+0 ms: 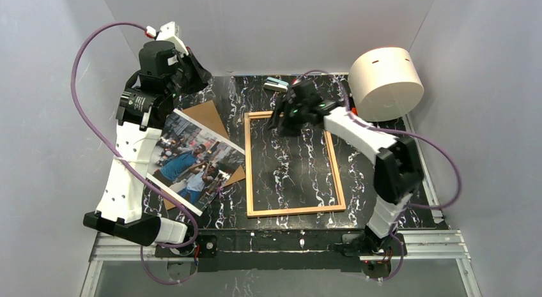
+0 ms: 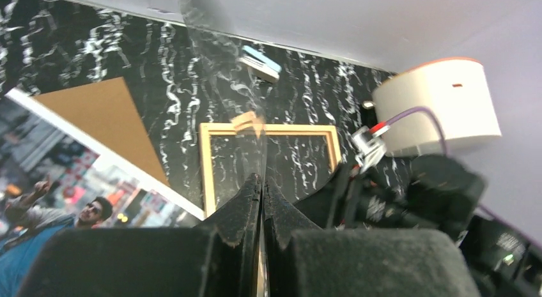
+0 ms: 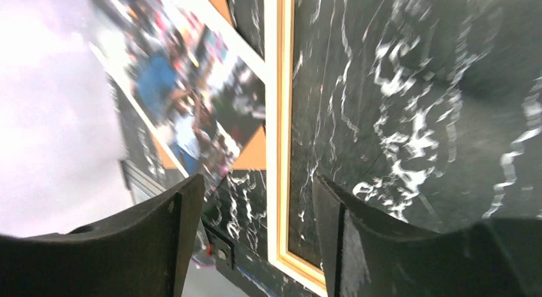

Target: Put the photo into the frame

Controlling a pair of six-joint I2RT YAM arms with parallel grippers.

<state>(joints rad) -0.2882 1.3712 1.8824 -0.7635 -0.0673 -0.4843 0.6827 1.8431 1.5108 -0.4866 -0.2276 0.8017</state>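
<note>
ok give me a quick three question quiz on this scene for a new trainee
1. True or false: the photo already lies inside the frame.
2. Pick one. The right gripper is: A) shut on the frame, B) open, above the frame's far end, C) open, above the photo.
3. In a few words: what is pinched in the left gripper?

Key
1. False. The photo lies face up on the brown board, left of the frame.
2. B.
3. A clear sheet. It shows in the left wrist view, running up from the shut fingers.
</note>
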